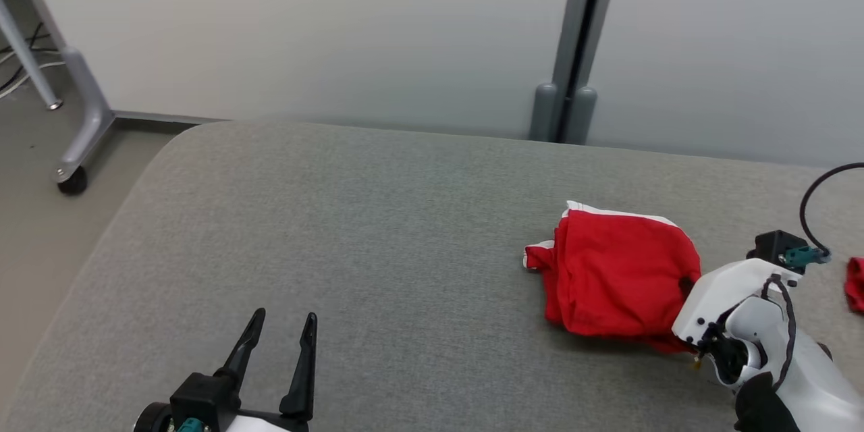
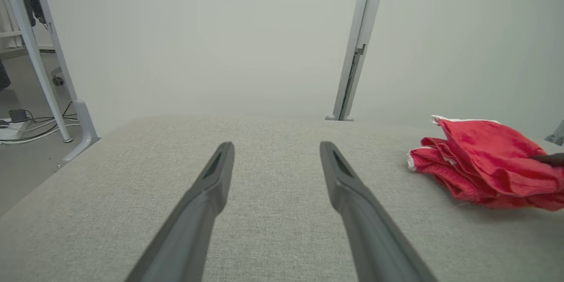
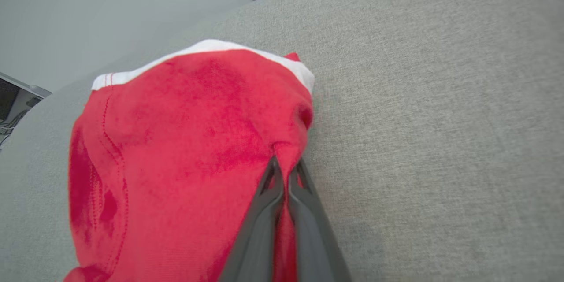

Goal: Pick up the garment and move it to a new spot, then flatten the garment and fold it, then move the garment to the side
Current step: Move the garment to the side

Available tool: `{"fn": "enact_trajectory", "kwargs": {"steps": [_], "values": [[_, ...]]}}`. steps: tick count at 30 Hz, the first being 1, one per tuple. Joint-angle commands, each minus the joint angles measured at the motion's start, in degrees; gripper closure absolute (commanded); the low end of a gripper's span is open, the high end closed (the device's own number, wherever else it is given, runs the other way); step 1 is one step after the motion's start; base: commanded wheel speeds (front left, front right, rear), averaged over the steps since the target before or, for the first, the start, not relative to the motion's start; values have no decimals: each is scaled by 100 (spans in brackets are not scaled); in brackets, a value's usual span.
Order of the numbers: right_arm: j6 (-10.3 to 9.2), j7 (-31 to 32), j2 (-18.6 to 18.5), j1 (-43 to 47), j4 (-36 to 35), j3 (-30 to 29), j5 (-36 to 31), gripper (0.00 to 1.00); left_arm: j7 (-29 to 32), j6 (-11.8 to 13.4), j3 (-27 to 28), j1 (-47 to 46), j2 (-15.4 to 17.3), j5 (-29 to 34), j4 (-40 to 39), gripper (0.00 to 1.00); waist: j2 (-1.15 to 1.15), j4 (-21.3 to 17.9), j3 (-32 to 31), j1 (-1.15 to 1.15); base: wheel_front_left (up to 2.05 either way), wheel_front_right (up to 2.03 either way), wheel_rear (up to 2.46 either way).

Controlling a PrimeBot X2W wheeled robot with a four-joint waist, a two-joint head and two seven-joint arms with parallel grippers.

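Head cam looks down over the grey counter (image 1: 337, 229) toward the wall (image 1: 337, 27). Left wrist cam sits low, facing the same way; right wrist cam's jammed close to the red garment (image 3: 185, 150) all three share.

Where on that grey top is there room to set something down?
The widest bare stretch of the grey surface runs from its left edge to the red garment, ahead of the open left hand. A strip lies behind the garment, by the wall. The right side is crowded: the right hand pinches the garment, with another red scrap at the edge.
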Motion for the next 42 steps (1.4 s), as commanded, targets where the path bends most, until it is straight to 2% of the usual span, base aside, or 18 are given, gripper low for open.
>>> {"fn": "enact_trajectory", "kwargs": {"steps": [1,15,22,25,31,34,42], "values": [[12,-54,-12,59,-83,119,49,100,-7,-22,-3,17,1,-2,-36,0,0,-335,-97,0,0,0,0],[12,257,-230,308,-1122,1512,483,100,-7,-134,-294,-73,-215,-105,-143,0,0,-2399,-130,0,0,0,0],[12,296,-469,330,-1739,2135,736,100,-7,-207,-418,-226,-251,-84,-99,0,0,-3113,6,0,0,0,0],[12,238,-686,187,-2041,2532,837,100,-6,-221,-475,-286,-245,-60,-63,0,0,-3260,105,0,0,0,0],[12,21,-1103,-134,-2235,3005,1078,100,44,-268,-584,-374,-205,-28,-10,0,0,-3253,322,0,0,0,0],[12,-166,-1374,-544,-2092,3174,1264,100,150,-290,-637,-469,-134,7,-68,0,0,-3129,561,0,0,0,0],[12,-422,-1680,-1450,-1321,3257,1552,100,394,-316,-667,-760,88,86,-306,0,0,-2841,1133,0,0,0,0]]}}
